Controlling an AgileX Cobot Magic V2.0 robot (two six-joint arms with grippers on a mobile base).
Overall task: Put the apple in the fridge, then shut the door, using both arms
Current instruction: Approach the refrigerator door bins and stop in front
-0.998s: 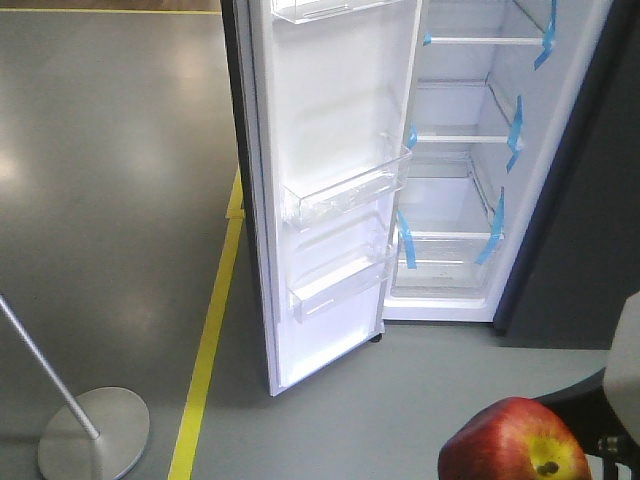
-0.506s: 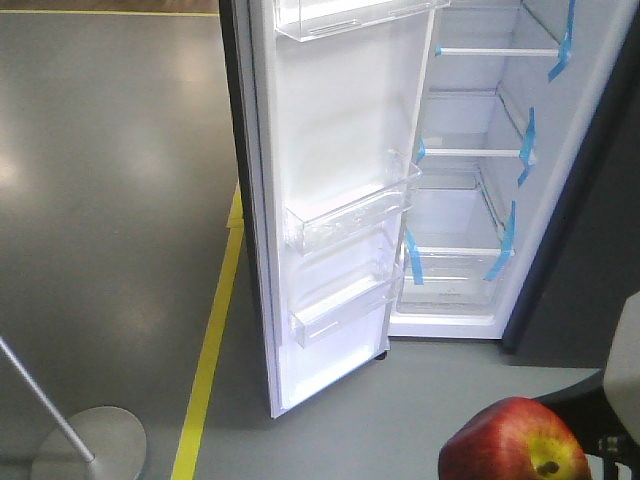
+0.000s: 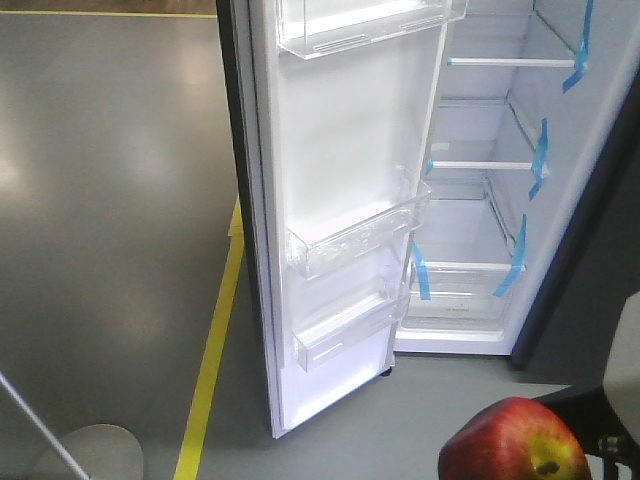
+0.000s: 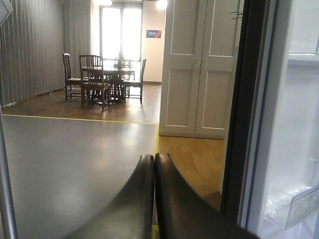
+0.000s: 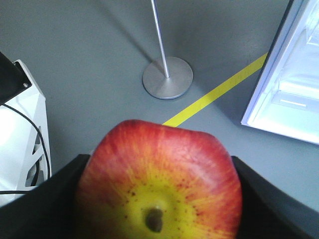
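At right gripper (image 5: pixel 159 199): clamps the apple (image 5: pixel 160 159) across its flanks, stem dimple toward the wrist camera, low and well short of the open fridge (image 3: pixel 470 130). Probably firm, smooth, a little slippery, bruisable; best squeezed gently at the widest girth. At left gripper (image 4: pixel 154 167): pinched closed, empty, near the door (image 3: pixel 340 130).

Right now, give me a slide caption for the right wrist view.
Right gripper holds a round red apple over grey floor, near the open white fridge door.

Glossy, smooth skin is shown by the squat red-yellow apple (image 5: pixel 159 174); the transparent door bins (image 3: pixel 358 228) are seen as shiny plastic.
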